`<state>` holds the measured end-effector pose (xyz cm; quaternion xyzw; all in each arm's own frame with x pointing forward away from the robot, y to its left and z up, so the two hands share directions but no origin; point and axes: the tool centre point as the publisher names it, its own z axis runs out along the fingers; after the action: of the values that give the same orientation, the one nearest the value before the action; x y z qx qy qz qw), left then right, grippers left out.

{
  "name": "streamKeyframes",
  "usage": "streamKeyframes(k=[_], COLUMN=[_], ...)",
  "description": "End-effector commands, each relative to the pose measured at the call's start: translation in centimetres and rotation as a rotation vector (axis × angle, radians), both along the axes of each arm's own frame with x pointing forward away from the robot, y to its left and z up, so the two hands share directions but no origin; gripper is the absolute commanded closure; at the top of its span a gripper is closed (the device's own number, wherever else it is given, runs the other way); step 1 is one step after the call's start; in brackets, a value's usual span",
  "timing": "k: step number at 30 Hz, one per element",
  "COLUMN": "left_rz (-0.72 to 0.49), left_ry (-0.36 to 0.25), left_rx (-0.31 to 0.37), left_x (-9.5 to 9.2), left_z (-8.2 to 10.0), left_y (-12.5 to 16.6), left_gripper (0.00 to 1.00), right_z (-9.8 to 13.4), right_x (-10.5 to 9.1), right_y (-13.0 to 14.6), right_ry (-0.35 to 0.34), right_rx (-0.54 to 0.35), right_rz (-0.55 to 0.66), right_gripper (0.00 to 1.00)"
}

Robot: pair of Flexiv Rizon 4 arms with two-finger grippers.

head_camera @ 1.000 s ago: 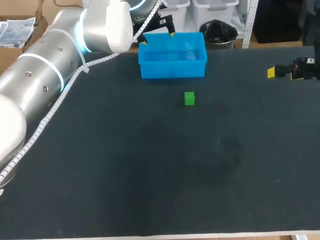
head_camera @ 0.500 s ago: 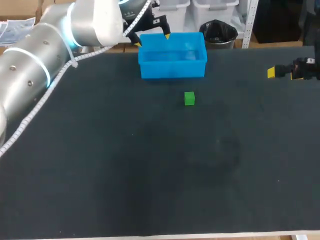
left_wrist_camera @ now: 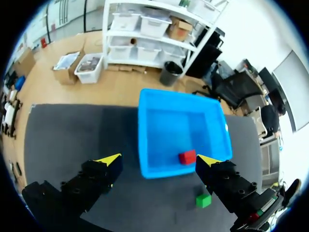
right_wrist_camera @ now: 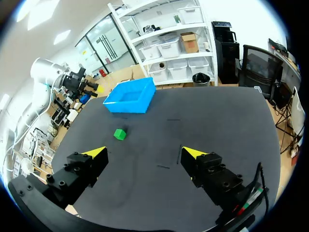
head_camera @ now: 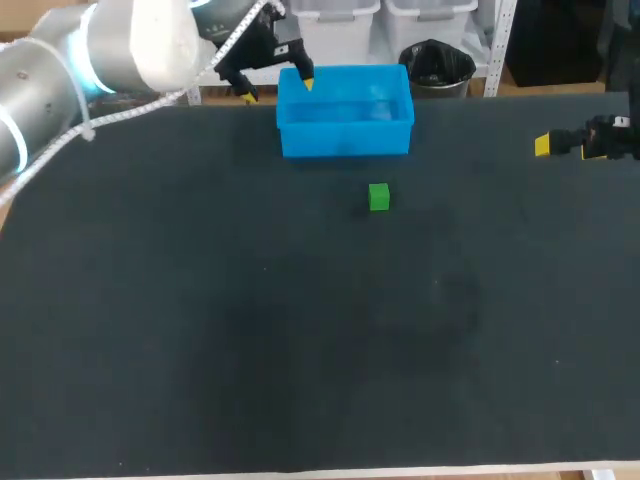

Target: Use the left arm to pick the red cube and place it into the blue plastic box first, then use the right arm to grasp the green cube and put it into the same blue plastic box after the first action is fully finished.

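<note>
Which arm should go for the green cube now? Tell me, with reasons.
Right. The red cube already lies in the blue box, so the first step looks finished. The right gripper is open and empty, with the green cube ahead of it.

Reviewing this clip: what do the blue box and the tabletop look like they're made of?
Blue box: likely moulded plastic, smooth and slightly glossy, with pale reflections on its inner walls. Tabletop: seemingly a dark matte fabric or felt-like mat, showing no shine; exact material unclear.
</note>
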<state>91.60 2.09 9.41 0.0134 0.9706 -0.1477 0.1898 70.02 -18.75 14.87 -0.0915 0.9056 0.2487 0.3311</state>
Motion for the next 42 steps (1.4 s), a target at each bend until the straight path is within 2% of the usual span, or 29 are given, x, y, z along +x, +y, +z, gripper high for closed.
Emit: streamKeyframes(k=[1,4,11,17,19,28,42], left_rz=[0.007,-0.009,-0.125,-0.194,-0.232,-0.402,-0.579], left_ry=[-0.094,-0.099,-0.185,-0.229,-0.234,-0.321,-0.342], left_rx=[-0.036,-0.036,-0.045,-0.061,-0.073,-0.050,-0.088], left_x=[-5.2,-5.9,-7.8,-9.1,-9.6,-12.2,-15.3], left_z=[-1.4,-1.5,-0.9,-0.5,-0.1,1.3,3.2], left_y=[1.4,2.0,2.9,3.6,3.8,4.7,6.8], left_gripper=[0.00,0.00,0.00,0.00,0.00,0.00,0.00], right_z=[0.0,0.0,0.0,0.0,0.0,0.0,0.0], right_x=[0.0,0.0,0.0,0.0,0.0,0.0,0.0], right_y=[0.0,0.0,0.0,0.0,0.0,0.0,0.0], right_ry=[0.001,0.001,0.001,0.001,0.001,0.001,0.001], right_rx=[-0.001,-0.001,-0.001,-0.001,-0.001,-0.001,-0.001], right_rz=[-0.001,-0.001,-0.001,-0.001,-0.001,-0.001,-0.001], right_gripper=[0.00,0.00,0.00,0.00,0.00,0.00,0.00])
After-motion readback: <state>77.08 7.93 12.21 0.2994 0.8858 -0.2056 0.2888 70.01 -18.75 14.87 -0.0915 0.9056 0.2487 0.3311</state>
